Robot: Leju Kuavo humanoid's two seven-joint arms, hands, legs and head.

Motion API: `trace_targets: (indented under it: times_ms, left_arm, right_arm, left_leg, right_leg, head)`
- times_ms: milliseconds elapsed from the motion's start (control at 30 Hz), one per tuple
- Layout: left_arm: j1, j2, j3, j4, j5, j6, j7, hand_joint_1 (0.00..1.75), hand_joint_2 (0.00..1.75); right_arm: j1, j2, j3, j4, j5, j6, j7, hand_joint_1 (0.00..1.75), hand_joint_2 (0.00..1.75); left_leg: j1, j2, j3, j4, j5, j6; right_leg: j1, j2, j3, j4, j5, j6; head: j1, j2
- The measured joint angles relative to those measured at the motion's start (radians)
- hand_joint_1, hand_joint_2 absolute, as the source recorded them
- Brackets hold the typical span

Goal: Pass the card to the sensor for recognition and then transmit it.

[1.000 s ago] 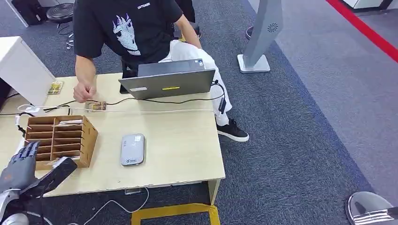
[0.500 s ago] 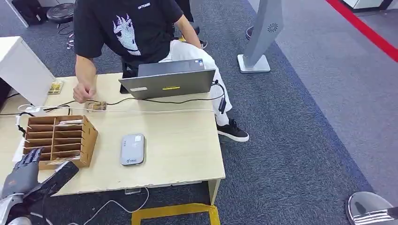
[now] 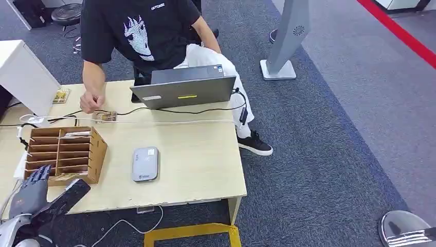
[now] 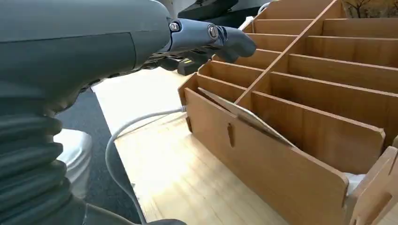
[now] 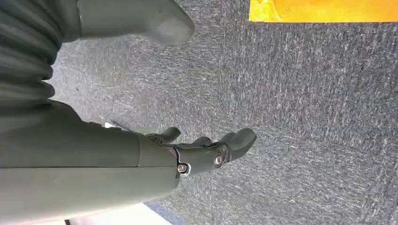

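My left hand (image 3: 32, 191) hovered at the desk's near left corner, fingers (image 3: 38, 174) spread and holding nothing, their tips just short of the wooden card rack (image 3: 67, 153); from the wrist, the fingers (image 4: 220, 40) reached over the rack's (image 4: 300, 140) front compartments without touching, and a pale card (image 4: 244, 115) leaned tilted in the nearest slot; a white cable (image 4: 126, 136) curved across the desk (image 4: 164, 173) beside the rack's corner; my right hand (image 5: 206, 152) hung over grey carpet (image 5: 305, 117), fingers (image 5: 237, 140) loosely curled and apart, gripping nothing, with a yellow floor marking (image 5: 324, 10) nearby; on the light wooden desk (image 3: 195, 164), the grey card sensor (image 3: 145, 163) lay flat to the right of the rack, apart from it; farther back an open laptop (image 3: 185, 90) stood with a black cable (image 3: 205, 110) trailing from it; a person in a black printed T-shirt (image 3: 139, 31) sat behind the desk, one hand (image 3: 92, 103) resting closed on the desktop near a small object (image 3: 106, 117); a white box (image 3: 23, 77) stood at the desk's far left.
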State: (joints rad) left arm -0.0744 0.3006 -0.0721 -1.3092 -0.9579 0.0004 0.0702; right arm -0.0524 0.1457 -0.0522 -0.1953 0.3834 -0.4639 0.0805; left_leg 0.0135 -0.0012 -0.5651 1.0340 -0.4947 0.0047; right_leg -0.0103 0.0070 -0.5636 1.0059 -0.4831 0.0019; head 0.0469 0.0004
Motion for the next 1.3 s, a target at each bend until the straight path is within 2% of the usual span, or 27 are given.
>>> trace_targets:
  times_ms: [433,633,667,700,833,967,1300]
  left_arm:
    - [0.0,-0.001,0.0,0.004,-0.003,0.003,-0.003,0.0,1.75]
    - [-0.005,-0.015,0.0,0.013,-0.004,0.011,-0.009,0.0,1.75]
    - [-0.005,-0.018,0.0,0.014,-0.004,0.014,-0.009,0.99,1.75]
    - [-0.005,-0.02,0.0,0.016,-0.004,0.017,-0.009,1.75,1.75]
    - [-0.002,-0.027,0.0,0.018,-0.025,0.06,-0.007,1.75,1.75]
    - [-0.002,-0.043,0.0,0.018,-0.084,0.12,0.024,1.75,1.75]
    - [0.001,-0.073,0.001,0.003,-0.095,0.146,0.026,1.75,1.75]
  right_arm:
    - [0.0,0.0,-0.002,0.0,0.0,0.0,-0.001,0.0,1.75]
    - [0.001,0.0,-0.003,0.0,0.0,0.0,-0.01,0.0,1.75]
    - [0.001,0.0,-0.003,0.0,0.0,0.0,-0.011,0.0,1.75]
    - [0.001,0.0,-0.004,0.0,0.0,0.0,-0.013,0.0,1.75]
    - [0.002,0.001,-0.01,0.0,-0.005,0.0,-0.023,0.0,1.75]
    - [0.002,0.003,-0.02,0.0,-0.006,0.0,-0.03,0.0,1.75]
    - [0.008,0.008,-0.035,0.0,-0.006,0.0,-0.029,0.0,1.75]
  left_leg:
    - [0.0,0.0,0.0,0.0,0.0,0.0]
    - [0.0,0.0,0.0,0.0,0.0,0.0]
    - [0.0,0.0,0.0,0.0,0.0,0.0]
    - [0.0,0.0,0.0,0.0,0.0,0.0]
    - [0.0,0.0,0.0,0.0,0.0,0.0]
    - [0.0,0.0,0.0,0.0,0.0,0.0]
    - [0.0,0.0,0.0,0.0,0.0,0.0]
  right_leg:
    - [0.0,0.0,0.0,0.0,0.0,0.0]
    - [0.0,0.0,0.0,0.0,0.0,0.0]
    - [0.0,0.0,0.0,0.0,0.0,0.0]
    - [0.0,0.0,0.0,0.0,0.0,0.0]
    - [0.0,0.0,0.0,0.0,0.0,0.0]
    - [0.0,0.0,0.0,0.0,0.0,0.0]
    - [0.0,0.0,0.0,0.0,0.0,0.0]
  head:
    - [0.0,0.0]
    - [0.0,0.0]
    - [0.0,0.0]
    - [0.0,0.0]
    - [0.0,0.0]
    - [0.0,0.0]
    - [0.0,0.0]
